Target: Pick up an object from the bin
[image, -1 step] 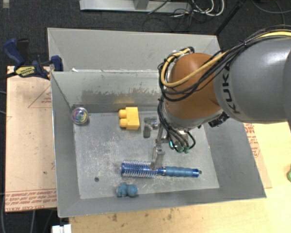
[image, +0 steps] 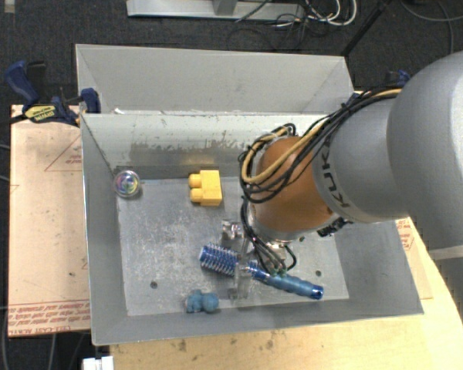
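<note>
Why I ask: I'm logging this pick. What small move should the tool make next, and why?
Probably a short straight descent: the tool hangs over the middle of the blue brush, bristles on one side, handle on the other. The yellow block, the shiny ball and the small blue lump lie apart from it.

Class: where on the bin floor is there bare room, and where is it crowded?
Bare: the left floor between the shiny ball, yellow block and small blue lump. Crowded: low middle, where the blue brush and blue stick lie by the gripper.
</note>
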